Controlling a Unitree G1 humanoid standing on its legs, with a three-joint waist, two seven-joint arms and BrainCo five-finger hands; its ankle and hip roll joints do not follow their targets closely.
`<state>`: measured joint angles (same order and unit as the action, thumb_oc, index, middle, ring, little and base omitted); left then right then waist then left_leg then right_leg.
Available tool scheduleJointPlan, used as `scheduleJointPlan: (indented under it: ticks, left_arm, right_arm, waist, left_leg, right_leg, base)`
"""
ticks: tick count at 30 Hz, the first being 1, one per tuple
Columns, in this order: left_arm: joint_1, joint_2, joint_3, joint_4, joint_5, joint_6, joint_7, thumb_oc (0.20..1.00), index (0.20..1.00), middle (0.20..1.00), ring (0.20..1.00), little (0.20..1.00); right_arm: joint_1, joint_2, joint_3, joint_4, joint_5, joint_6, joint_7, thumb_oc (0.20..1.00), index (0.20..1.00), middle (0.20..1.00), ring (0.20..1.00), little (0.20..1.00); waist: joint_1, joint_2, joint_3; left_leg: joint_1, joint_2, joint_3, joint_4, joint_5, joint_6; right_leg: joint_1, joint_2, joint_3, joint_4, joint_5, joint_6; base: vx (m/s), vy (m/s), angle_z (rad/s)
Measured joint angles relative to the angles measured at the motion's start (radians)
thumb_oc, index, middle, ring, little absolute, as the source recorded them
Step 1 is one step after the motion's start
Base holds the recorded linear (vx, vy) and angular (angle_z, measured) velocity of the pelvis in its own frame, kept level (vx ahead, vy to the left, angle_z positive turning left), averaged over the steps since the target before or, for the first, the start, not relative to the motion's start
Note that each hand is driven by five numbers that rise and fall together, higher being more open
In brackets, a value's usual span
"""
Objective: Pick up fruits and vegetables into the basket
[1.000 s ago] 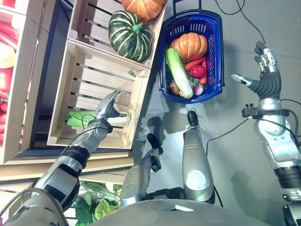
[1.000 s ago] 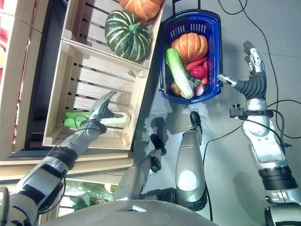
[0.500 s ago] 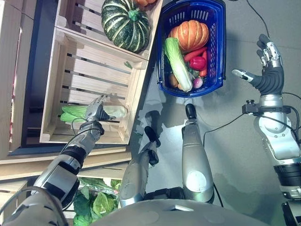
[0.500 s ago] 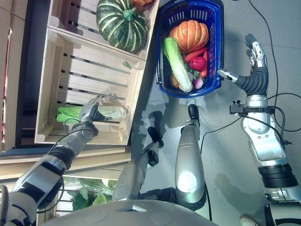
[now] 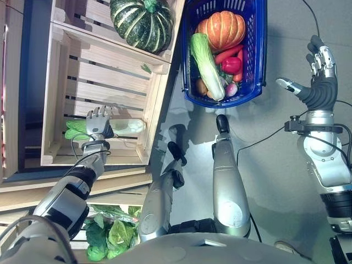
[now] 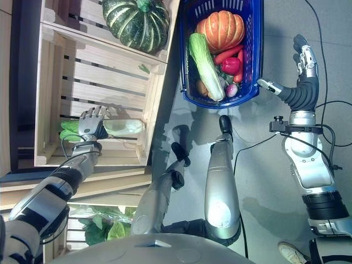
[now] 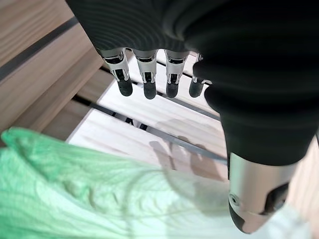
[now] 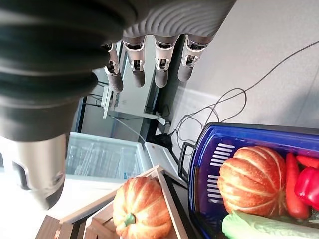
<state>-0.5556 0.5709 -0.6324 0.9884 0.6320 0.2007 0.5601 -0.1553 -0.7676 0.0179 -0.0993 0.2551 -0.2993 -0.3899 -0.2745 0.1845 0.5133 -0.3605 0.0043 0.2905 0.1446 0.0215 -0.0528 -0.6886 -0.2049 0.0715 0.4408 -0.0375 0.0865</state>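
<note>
A pale green napa cabbage [image 5: 127, 126] lies on the slats of the lower wooden crate [image 5: 52, 110]. My left hand [image 5: 97, 121] hovers over its leafy end, open. In the left wrist view the fingers [image 7: 144, 84] point straight past the cabbage [image 7: 89, 194], and the thumb is above it. The blue basket [image 5: 259, 52] stands on the floor to the right and holds an orange pumpkin [image 5: 223, 30], another napa cabbage [image 5: 204, 60], a red pepper [image 5: 231, 65] and smaller vegetables. My right hand [image 5: 319, 82] is raised to the right of the basket, open and holding nothing.
A green striped pumpkin [image 5: 142, 23] sits in the crate beyond the cabbage's crate. An orange pumpkin [image 8: 137, 209] sits in the same crate. Leafy greens [image 5: 110, 236] lie on a lower shelf near me. Grey floor lies around the basket.
The view has shifted. My left hand has slid left along the cabbage, from its white stem end to its leafy end, and its fingers have stayed open. The right hand has stayed raised.
</note>
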Motion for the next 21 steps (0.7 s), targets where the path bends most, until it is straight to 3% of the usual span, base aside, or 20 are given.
scheduleJointPlan:
  ticks: [21]
  left_arm:
    - [-0.063,-0.01,-0.078,0.085,0.007,0.147,-0.053,1.0,1.0,1.0,1.0,1.0]
  right_arm:
    - [-0.056,0.001,0.031,0.0,0.0,-0.031,-0.039,1.0,1.0,1.0,1.0,1.0]
  waist:
    - [-0.008,0.0,0.0]
  left_leg:
    - [-0.11,0.006,0.026,0.081,-0.039,0.005]
  right_leg:
    - [-0.099,0.006,0.035,0.014,0.015,0.002]
  base:
    - [0.0,0.001,-0.03]
